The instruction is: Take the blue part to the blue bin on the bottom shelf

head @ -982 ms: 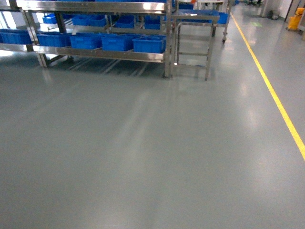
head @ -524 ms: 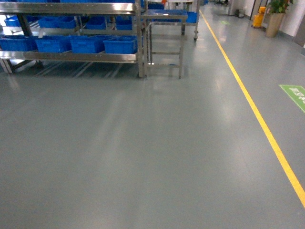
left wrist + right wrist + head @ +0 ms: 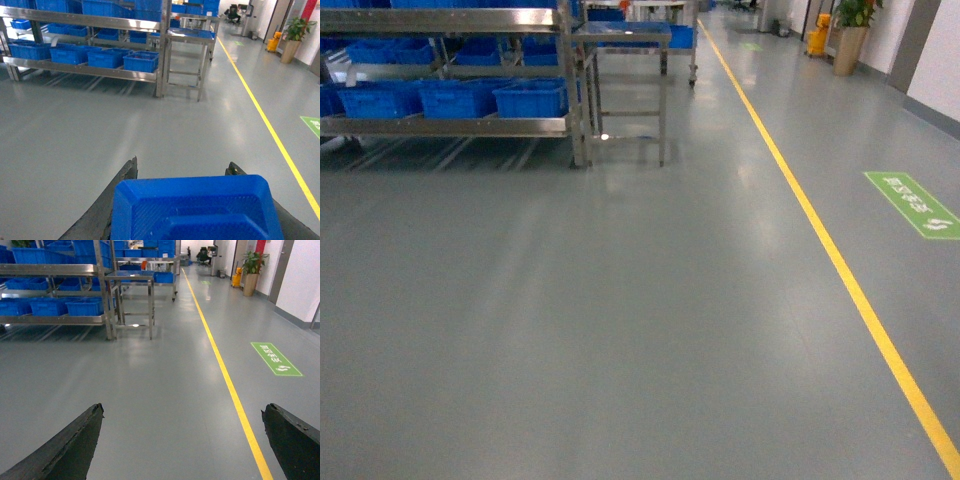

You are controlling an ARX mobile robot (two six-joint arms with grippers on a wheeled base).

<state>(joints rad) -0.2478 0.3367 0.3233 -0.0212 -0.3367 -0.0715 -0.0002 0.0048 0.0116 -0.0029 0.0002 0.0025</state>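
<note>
Blue part [image 3: 197, 210] is sitting at the bottom centre of the left wrist frame, filling the space between the two dark fingers of the left end effector [image 3: 185, 172], which is clamped on it from either side. Its moulded rim and stepped top are facing the camera; how deep the fingers are reaching along its sides is hidden by the part itself.

Right end effector [image 3: 182, 440] is showing at the bottom corners of the right wrist frame, its fingers standing wide apart with only grey floor [image 3: 620, 320] between them. Neither arm is appearing in the head view.

Steel rack [image 3: 450, 20] is lying in the upper left of the head frame, well apart from the robot, with a row of blue bins [image 3: 450, 98] resting on its bottom shelf [image 3: 445, 127]. A smaller steel trolley [image 3: 620, 40] is standing just beside the rack's right post, and a yellow line [image 3: 820, 240] is running diagonally down the right of the frame.

Judging from this, the robot is carrying rather than placing: the base is needing to close on the rack while the left arm is holding firm. Doing this well probably means keeping the part level and low, squaring the base to the shelf front and staying wide of the trolley legs. Which bin is the intended one cannot be told from here, so the approach is best aimed at the nearest row.
</note>
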